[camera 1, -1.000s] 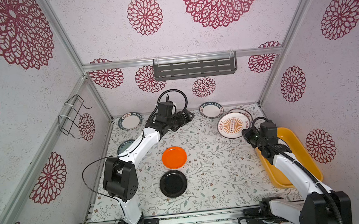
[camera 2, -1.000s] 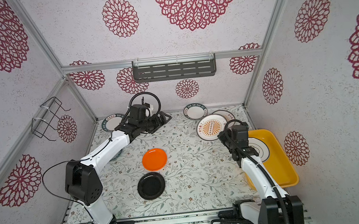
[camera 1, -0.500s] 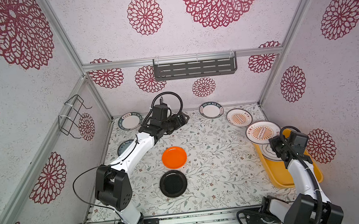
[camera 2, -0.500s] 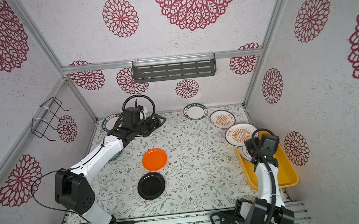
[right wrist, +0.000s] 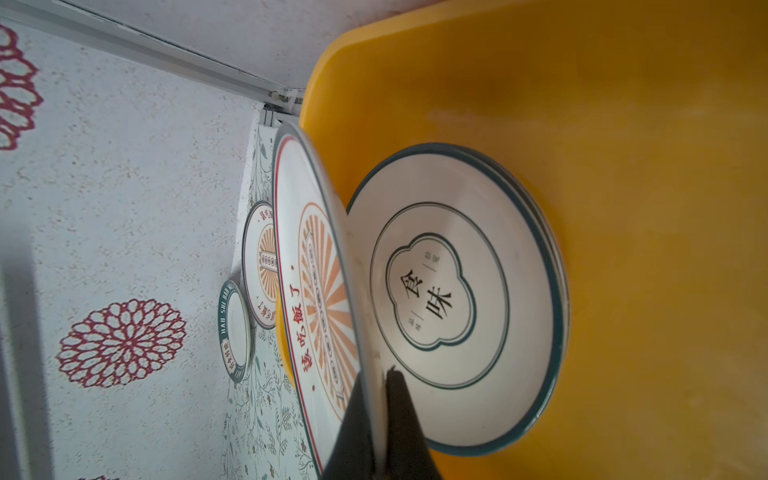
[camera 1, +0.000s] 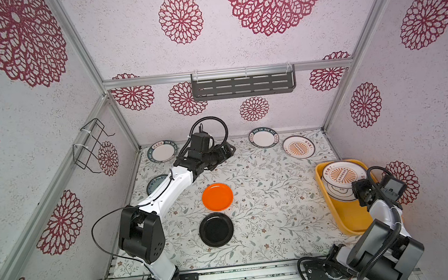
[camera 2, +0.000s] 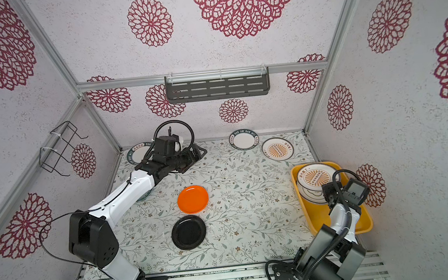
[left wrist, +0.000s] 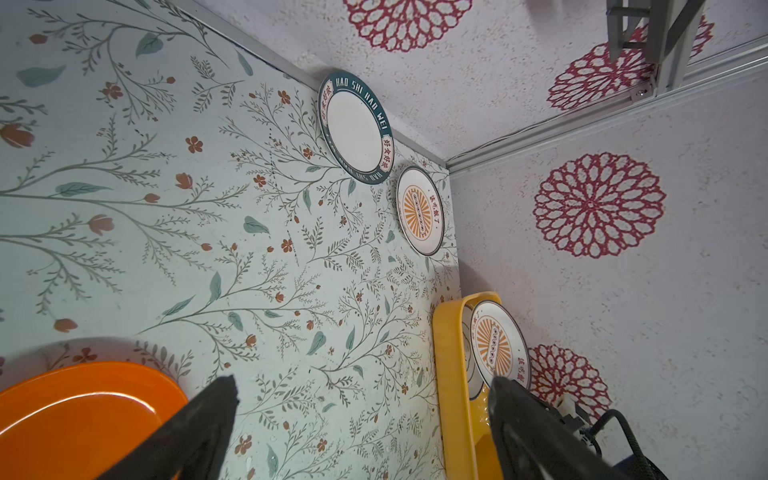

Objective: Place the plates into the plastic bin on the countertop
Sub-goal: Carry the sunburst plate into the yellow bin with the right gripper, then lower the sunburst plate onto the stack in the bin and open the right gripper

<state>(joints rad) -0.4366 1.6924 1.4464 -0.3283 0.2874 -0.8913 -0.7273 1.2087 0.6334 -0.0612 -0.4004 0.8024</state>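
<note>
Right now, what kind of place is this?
Probably a pretend kitchen for robot practice: a left arm and right arm mounted on a metal rail, an orange plate and black plate on a vine-printed countertop, and flower-papered walls in a metal frame.

White textured walls (camera 1: pixel 264 47) all round, stamped with big crimson flower medallions — aluminium frame bars (camera 1: pixel 155 80) along the edges. Dark slotted shelf (camera 1: pixel 243 86) upper middle, black wire rack (camera 1: pixel 90 148) on the left wall.

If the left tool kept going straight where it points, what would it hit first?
The left tool would probably meet the countertop just short of the sunburst plate by the far corner. Depth is unclear; it might reach that plate.
</note>
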